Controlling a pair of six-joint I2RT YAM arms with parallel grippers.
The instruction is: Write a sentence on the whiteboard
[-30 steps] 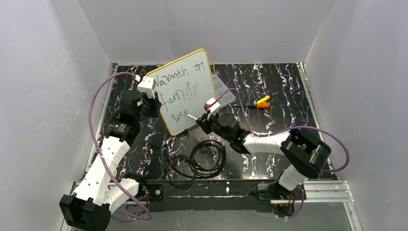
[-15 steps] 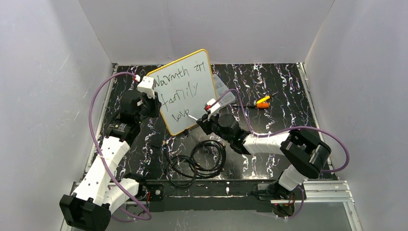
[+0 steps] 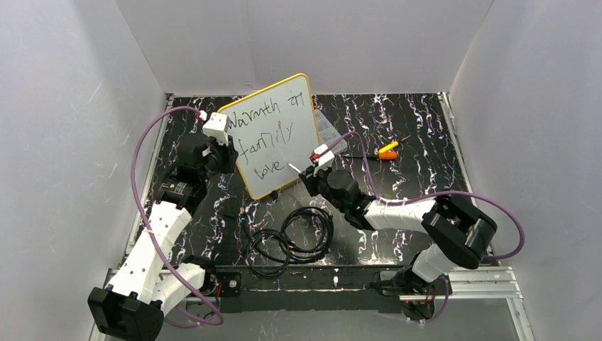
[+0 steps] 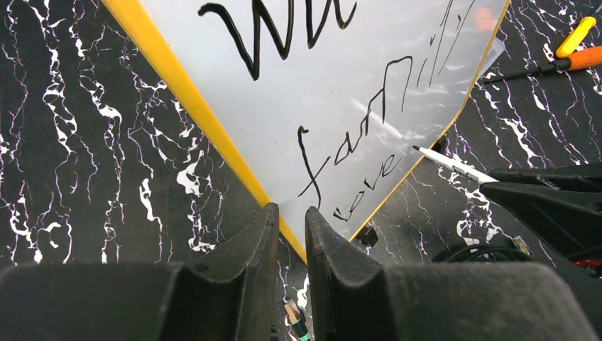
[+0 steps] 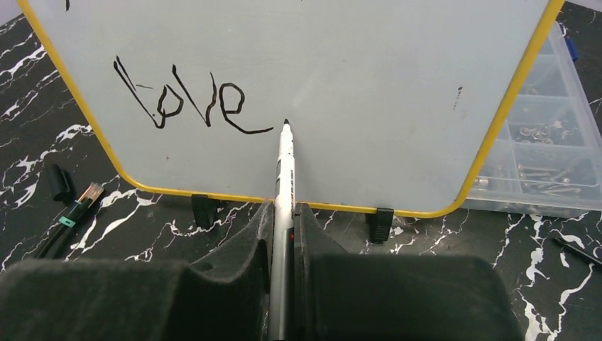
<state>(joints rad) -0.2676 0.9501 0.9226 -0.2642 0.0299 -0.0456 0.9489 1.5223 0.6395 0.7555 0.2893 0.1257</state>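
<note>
One whiteboard (image 3: 299, 142), its sentence (image 3: 266, 132) in three lines, was not held by the left claw (image 4: 291, 214); one marker (image 5: 285, 163) was clamped by the right claw (image 5: 282, 210).

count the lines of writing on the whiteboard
3, all on the whiteboard: "Warmth of" at the top, "family" in the middle, "love" at the bottom, beside the marker tip. None looks hidden.

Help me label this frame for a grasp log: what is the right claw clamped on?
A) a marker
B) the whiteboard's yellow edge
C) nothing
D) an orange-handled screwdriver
A: in the right wrist view, the right claw pinches the marker between its pads, with the black tip pointing at the whiteboard just past the written word "love".
</note>
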